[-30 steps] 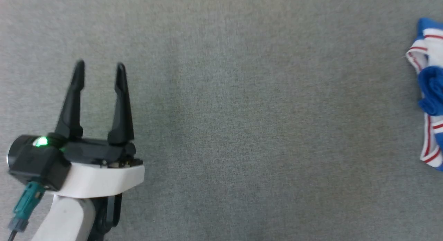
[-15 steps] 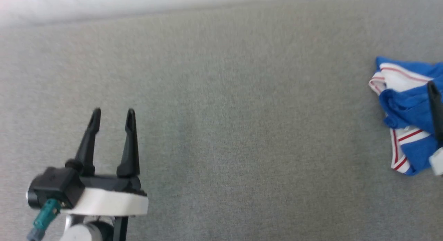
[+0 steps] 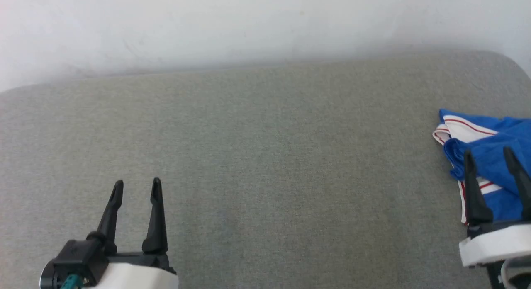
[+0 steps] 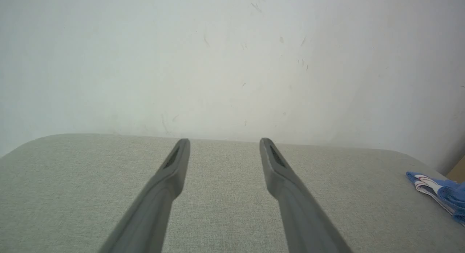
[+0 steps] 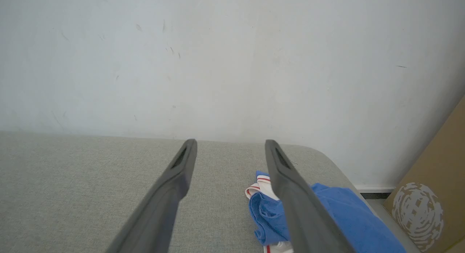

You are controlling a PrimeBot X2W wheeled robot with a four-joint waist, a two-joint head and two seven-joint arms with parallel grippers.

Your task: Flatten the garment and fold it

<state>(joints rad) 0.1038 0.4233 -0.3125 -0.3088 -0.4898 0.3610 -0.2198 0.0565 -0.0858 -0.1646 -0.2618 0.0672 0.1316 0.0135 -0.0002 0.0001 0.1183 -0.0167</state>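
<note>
Right tool [image 3: 487, 152], fingers apart and empty, hovers at the near side of the garment [image 3: 502, 133], which lies crumpled at the right edge of the tabletop [image 3: 290, 177]. Left tool [image 3: 137, 182], likewise apart, is well away over bare cloth. Step: approach; flattening is not begun. Next, probably, a hem grasp and a drag to centre. A cardboard box [image 5: 432, 195] stands beyond that edge; nothing blocks the reach.

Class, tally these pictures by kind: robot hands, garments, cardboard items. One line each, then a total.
Hands: 2 (left hand, right hand)
Garment: 1
Cardboard: 1
Total: 4
</note>
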